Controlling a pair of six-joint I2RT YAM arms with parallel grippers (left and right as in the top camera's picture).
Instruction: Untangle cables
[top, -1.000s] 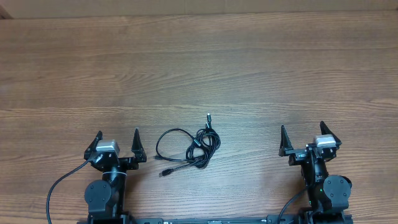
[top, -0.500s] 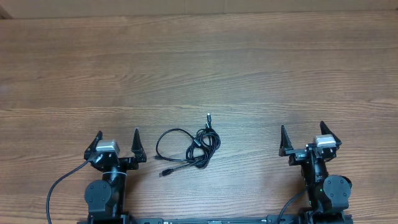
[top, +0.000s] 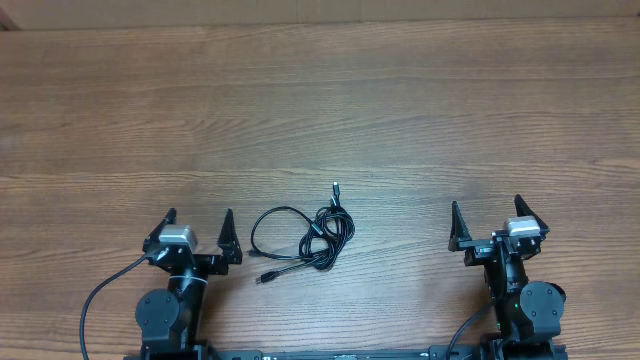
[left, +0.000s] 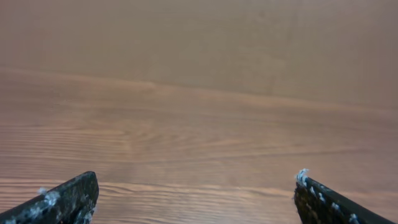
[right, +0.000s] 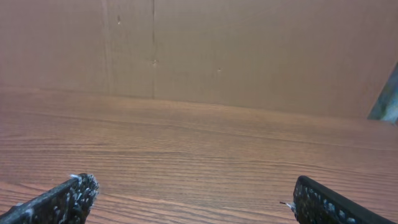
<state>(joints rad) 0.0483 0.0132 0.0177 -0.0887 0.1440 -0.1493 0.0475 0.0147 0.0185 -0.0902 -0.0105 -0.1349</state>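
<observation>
Gaping, empty: left tool (top: 199, 215), right tool (top: 485, 204)

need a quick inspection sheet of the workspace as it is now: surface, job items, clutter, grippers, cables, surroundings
surface: wooden table, bare grain across most of it
job's things: cables, thin black cords in one small tangled bundle near the front, between the arms and nearer the left one; one plug end sticks out toward the far side
clutter: nothing seen
grippers: left gripper open and empty, just beside the bundle, not touching it; right gripper open and empty, well clear of it
cables: thicker black arm wires run from the left base and the right base, apart from the bundle
surroundings: plain brown wall behind the table
</observation>
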